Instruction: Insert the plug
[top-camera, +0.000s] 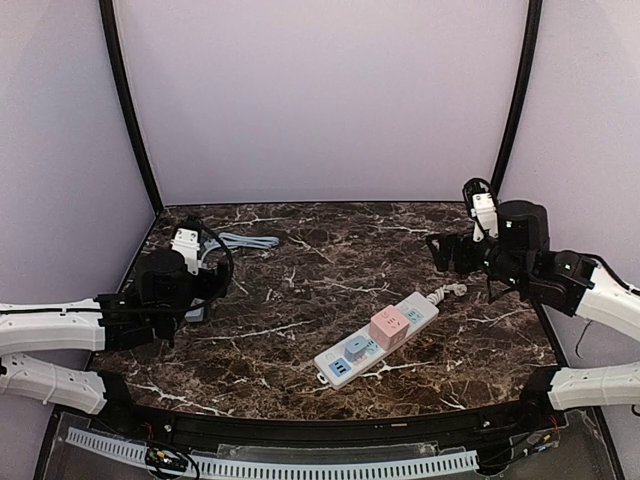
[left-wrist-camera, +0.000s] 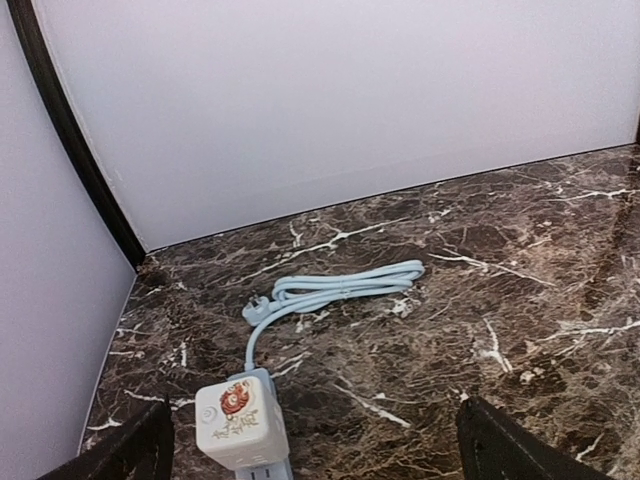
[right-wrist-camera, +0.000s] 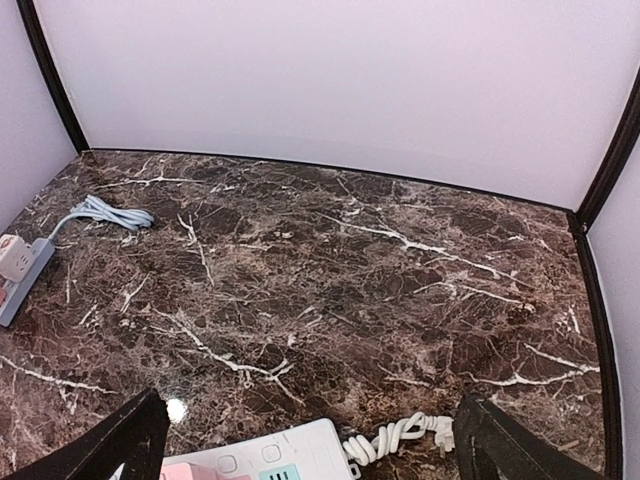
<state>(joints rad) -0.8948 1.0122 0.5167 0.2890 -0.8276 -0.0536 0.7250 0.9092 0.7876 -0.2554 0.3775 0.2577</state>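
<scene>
Marble-patterned dark table (top-camera: 300, 290), walled enclosure; contents listed left to right.

1. Left tool (left-wrist-camera: 315, 408): jaws spread wide, holding nothing and touching nothing. It hovers just above and behind item 2, apparently placed there to reach the cord ahead of it.
2. White cube adapter (left-wrist-camera: 233, 420): on a small blue power strip at the left side, directly below the left tool, with item 3 running out of that strip's end.
3. Blue cord (left-wrist-camera: 345, 285): loosely folded in a flat bundle near the back-left corner, lying free on the table.
4. Blue plug (left-wrist-camera: 252, 311): the cord's free end, flat on the table between the bundle and the adapter and plugged into nothing. Probably the task's plug, though its prongs are too small to make out.
5. White power strip (top-camera: 420, 308): lies diagonally right of centre, sockets facing up and open to approach from above, well apart from the blue plug. A pink cube (top-camera: 388, 326) and a blue cube (top-camera: 357, 347) sit on it.
6. White coiled cord (right-wrist-camera: 395, 437): trails from the strip's far end, with its own plug loose on the table.
7. Right tool (right-wrist-camera: 310, 400): jaws fully apart and empty, raised above the strip's far end without touching it, well placed to steady the strip.
</scene>
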